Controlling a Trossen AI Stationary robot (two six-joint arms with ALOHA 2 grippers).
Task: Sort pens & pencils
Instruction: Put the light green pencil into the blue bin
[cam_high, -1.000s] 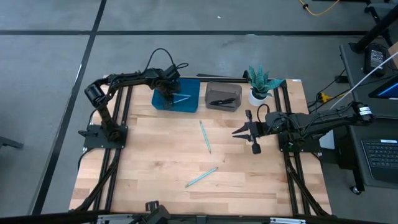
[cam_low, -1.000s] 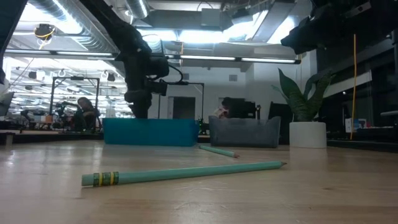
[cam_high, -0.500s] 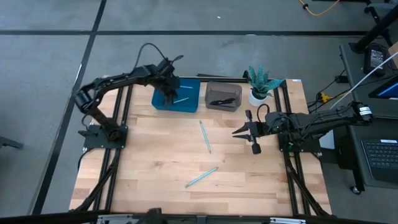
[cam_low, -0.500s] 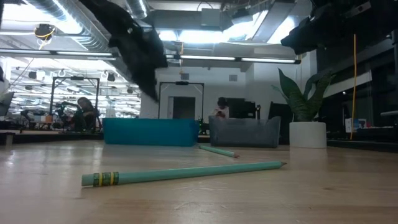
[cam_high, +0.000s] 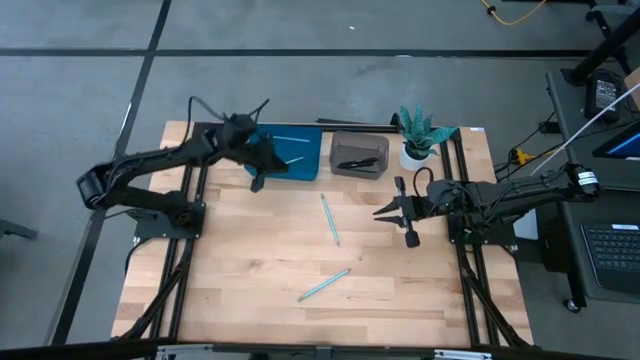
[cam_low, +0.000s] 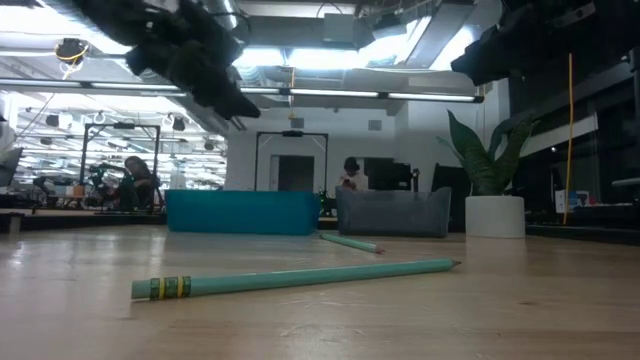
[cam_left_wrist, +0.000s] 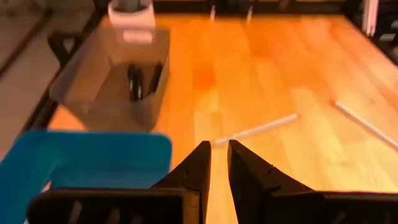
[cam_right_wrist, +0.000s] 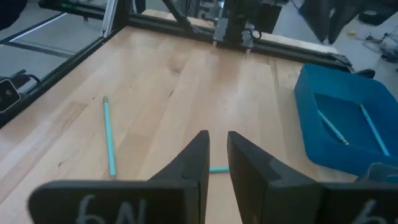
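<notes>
The left gripper, fingers nearly pressed together and empty, has pulled back from over the shallow blue plastic tray to its near-left corner; two thin teal pencils lie on the wooden desk, black pens in the grey bin

High view looks straight down; low view sits level at tabletop; both share the blue plastic tray.

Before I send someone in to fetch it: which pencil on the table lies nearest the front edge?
Start at the blue bin at the table's back. Two light-blue pencils lie on bare wood in front of it. Take the lower pencil, lying slanted near the front edge, not the upper pencil lying closer to the bins.
</notes>
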